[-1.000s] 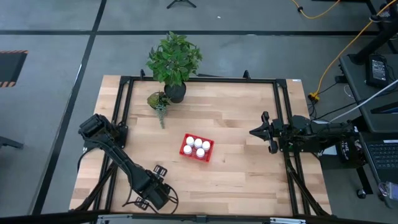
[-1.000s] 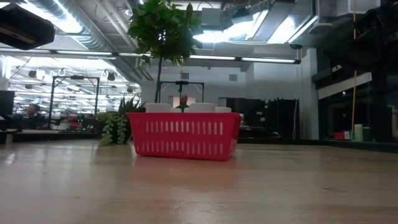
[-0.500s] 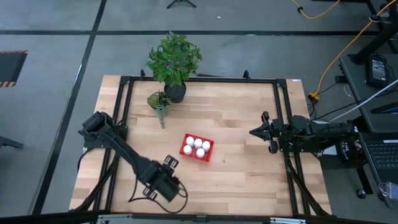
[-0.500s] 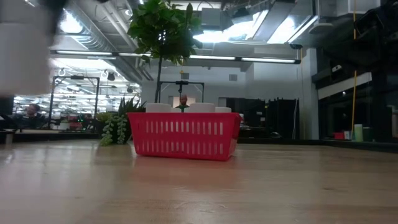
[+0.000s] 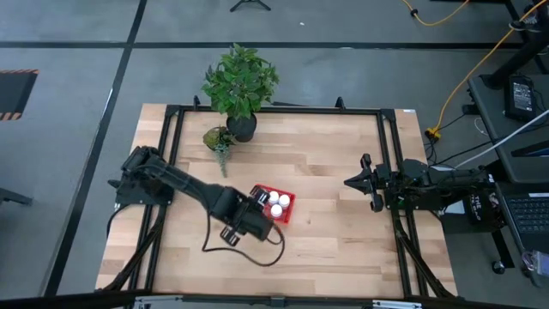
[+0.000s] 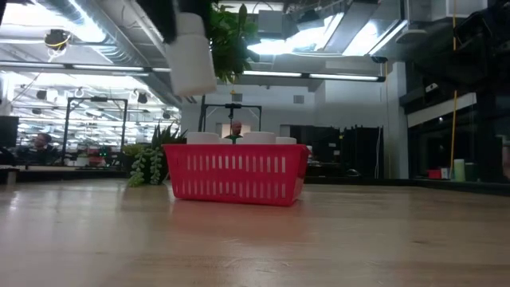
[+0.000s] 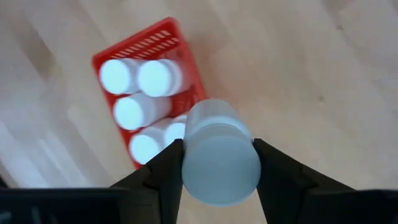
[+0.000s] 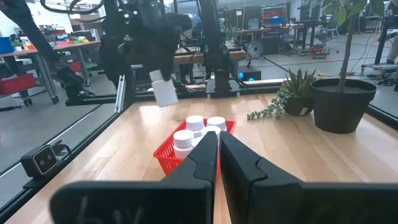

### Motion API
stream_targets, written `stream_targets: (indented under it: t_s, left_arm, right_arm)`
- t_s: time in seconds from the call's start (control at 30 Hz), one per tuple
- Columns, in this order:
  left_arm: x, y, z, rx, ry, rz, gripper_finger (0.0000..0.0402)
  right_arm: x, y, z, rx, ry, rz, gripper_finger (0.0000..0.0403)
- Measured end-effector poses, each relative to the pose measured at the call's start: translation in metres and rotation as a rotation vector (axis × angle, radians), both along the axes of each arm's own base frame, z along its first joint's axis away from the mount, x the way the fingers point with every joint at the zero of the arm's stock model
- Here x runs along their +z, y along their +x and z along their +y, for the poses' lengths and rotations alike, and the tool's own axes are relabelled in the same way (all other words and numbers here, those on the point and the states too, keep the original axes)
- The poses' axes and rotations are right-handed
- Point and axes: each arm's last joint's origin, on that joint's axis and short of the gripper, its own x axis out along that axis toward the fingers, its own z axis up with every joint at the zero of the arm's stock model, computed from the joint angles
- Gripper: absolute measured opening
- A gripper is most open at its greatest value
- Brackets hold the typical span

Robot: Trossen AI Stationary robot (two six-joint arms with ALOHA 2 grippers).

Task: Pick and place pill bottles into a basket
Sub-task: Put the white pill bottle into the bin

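Left gripper (image 7: 217,163) is clamped on a white pill bottle (image 7: 219,155), holding it in the air right over the near-left end of the red basket (image 5: 285,210). The other pill bottles (image 7: 140,78) sit in that basket mid-bench (image 5: 334,163). Right gripper (image 5: 352,182) waits pinched together at the bench's right edge.

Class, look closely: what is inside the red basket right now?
The basket holds five white pill bottles standing upright, caps up; the left gripper and its held bottle partly cover one.
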Motion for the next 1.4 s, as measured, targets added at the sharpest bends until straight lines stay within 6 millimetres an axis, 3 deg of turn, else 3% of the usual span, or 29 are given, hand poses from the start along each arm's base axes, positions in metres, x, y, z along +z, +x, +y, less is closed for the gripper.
stream_targets:
  t_s: [0.7, 1.4]
  left_arm:
    - [0.003, 0.032, 0.049, -0.132, -0.007, -0.095, 0.0158]
    - [-0.005, 0.036, 0.061, -0.103, -0.078, -0.044, 0.0158]
  right_arm:
    - [0.0, 0.0, 0.0, -0.001, 0.0, 0.0, 0.0022]
    - [0.0, 0.0, 0.0, 0.0, 0.0, 0.0, 0.0022]
